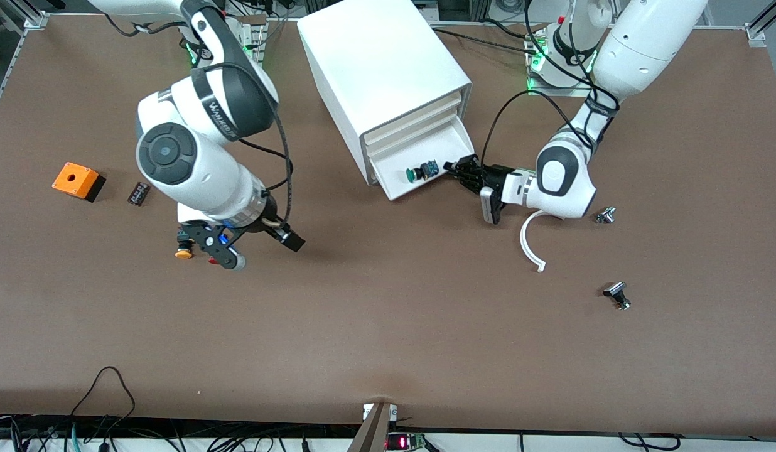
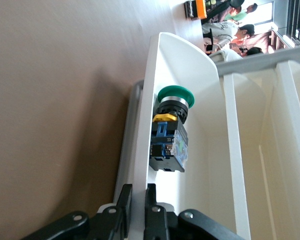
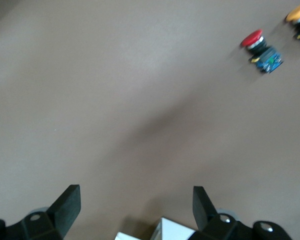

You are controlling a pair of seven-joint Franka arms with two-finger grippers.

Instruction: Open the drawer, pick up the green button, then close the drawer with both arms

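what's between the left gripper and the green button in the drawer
Only bare white drawer floor, seen in the left wrist view: the left gripper pinches the drawer's front wall, the button lying just inside.

Button (image 1: 420,171): small push button, round green cap, black-and-blue body
Drawer (image 1: 454,135): shallow plastic tray, white
Counter (image 1: 388,326): flat top, plain brown
Box (image 1: 78,181): small orange block

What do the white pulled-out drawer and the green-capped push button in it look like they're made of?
The shallow white drawer looks like smooth moulded plastic, going by its rounded corner and even matte sheen, though painted metal is possible. The green-capped push button seems plastic too: a glossy green cap over a black collar and a blue-and-black body. The left gripper has its fingers closed on the drawer's front wall.
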